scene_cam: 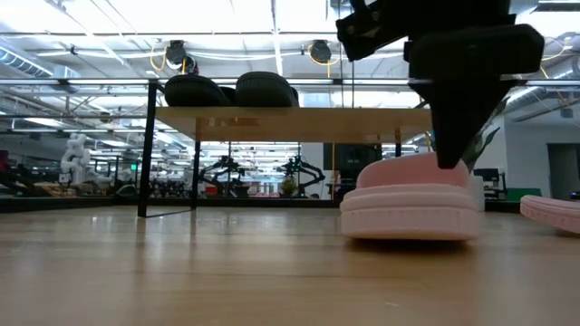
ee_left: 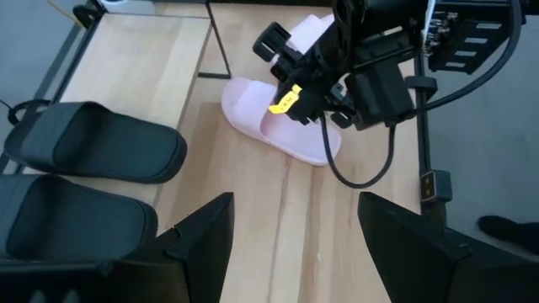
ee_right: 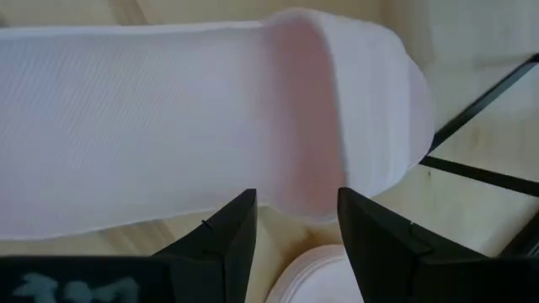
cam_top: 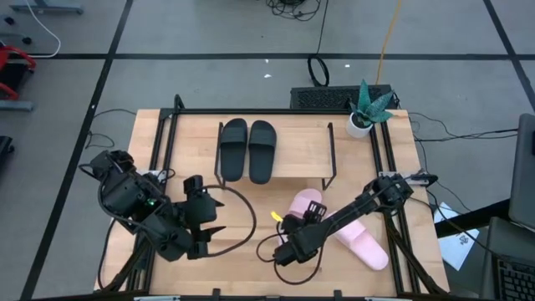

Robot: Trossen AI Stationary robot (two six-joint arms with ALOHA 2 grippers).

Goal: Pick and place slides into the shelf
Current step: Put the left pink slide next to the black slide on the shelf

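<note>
Two black slides (cam_top: 233, 149) (cam_top: 262, 150) lie side by side, soles down, on the shelf's wooden top (cam_top: 292, 155). One pink slide (cam_top: 308, 201) rests sole down on the table in front of the shelf's right end. A second pink slide (cam_top: 368, 247) lies on the table nearer the right edge. My right gripper (ee_right: 295, 227) is open and points steeply down, low over the first pink slide's strap (ee_right: 168, 126). My left gripper (ee_left: 295, 244) hovers open and holding nothing above the table's near left part (cam_top: 205, 230). My right gripper comes at the pink slide's strap from above, slanting. In the low view one dark fingertip (scene_cam: 450, 161) reaches down to the strap's top. I cannot tell whether it touches the strap.
A small potted plant (cam_top: 366, 109) stands at the table's far right corner, with a keyboard (cam_top: 334, 98) behind the shelf. A black cable loop (cam_top: 238, 224) on my left gripper hangs above the table between the arms. Black frame rails run along both table sides.
</note>
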